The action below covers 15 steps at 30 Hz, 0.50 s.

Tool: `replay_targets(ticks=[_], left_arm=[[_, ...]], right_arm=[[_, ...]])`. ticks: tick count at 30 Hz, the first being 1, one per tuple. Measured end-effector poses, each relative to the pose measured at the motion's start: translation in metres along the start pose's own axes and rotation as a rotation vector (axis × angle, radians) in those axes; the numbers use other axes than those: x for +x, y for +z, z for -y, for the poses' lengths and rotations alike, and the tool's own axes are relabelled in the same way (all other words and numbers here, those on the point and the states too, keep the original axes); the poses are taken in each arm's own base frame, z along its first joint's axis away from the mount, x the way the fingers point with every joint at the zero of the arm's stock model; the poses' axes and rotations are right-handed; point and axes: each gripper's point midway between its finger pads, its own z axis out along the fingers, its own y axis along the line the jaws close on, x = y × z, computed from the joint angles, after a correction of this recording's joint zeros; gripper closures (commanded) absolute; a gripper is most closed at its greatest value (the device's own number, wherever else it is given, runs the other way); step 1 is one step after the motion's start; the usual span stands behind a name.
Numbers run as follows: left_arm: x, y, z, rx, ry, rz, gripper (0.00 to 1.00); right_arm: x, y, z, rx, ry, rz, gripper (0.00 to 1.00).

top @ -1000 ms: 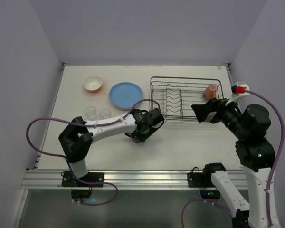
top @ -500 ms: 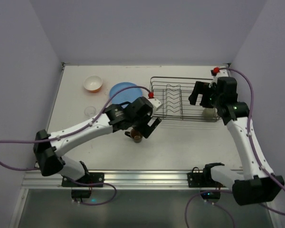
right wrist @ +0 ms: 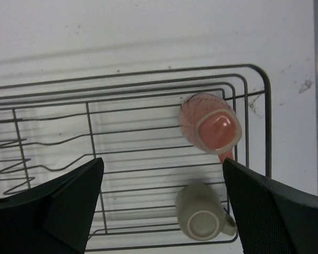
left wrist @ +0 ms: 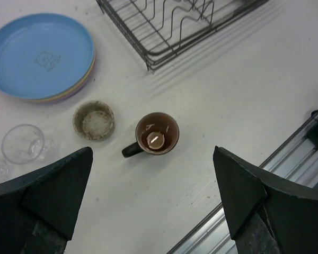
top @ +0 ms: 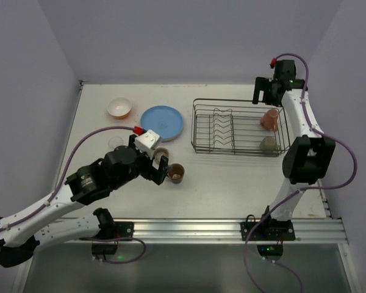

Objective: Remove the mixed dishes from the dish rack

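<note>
Top external view: we look down on a white desk (top: 232,177) with two robot arms mounted at its near edge. We count three plates (left wrist: 40,55) in one stack. The top one is blue, and tan and lilac rims show beneath it in the left wrist view. We also count one orange bowl (top: 119,108), two clear glasses (left wrist: 22,143) and four mugs.

The bowl sits toward the far left corner, with the plate stack just to its right. The glasses are on the near side of the bowl, left of the beige mug (left wrist: 94,120). That mug and the brown mug (left wrist: 156,133) stand upright side by side without touching, between the plates and the near edge.

The dish rack (top: 238,127) stands toward the far right corner. Its right end holds the pink mug (right wrist: 211,127) and the olive mug (right wrist: 200,217), both with their bottoms turned to the right wrist camera. Bare desk runs from the rack's near side to the near edge.

The left gripper (top: 160,169) hangs just left of the brown mug, with its fingers spread wide and holding nothing. In its wrist view the mug lies between the fingers, untouched. The right gripper (top: 265,93) hovers over the rack's far right corner, also spread wide and empty. The pink mug sits below and between its fingers.
</note>
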Motion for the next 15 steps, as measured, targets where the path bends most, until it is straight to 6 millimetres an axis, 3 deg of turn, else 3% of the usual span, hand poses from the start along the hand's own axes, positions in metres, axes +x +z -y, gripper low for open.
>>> replay_targets(ticks=[4,15], left_arm=[[0.035,0.010,-0.006,-0.024,0.017,-0.075,0.00],[0.032,0.008,-0.006,-0.017,0.003,-0.039,0.00]], right_arm=[[-0.011,0.020,0.013,0.038,-0.069,-0.033,0.06],[0.017,0.046,0.030,0.044,-0.195,-0.167,0.07]])
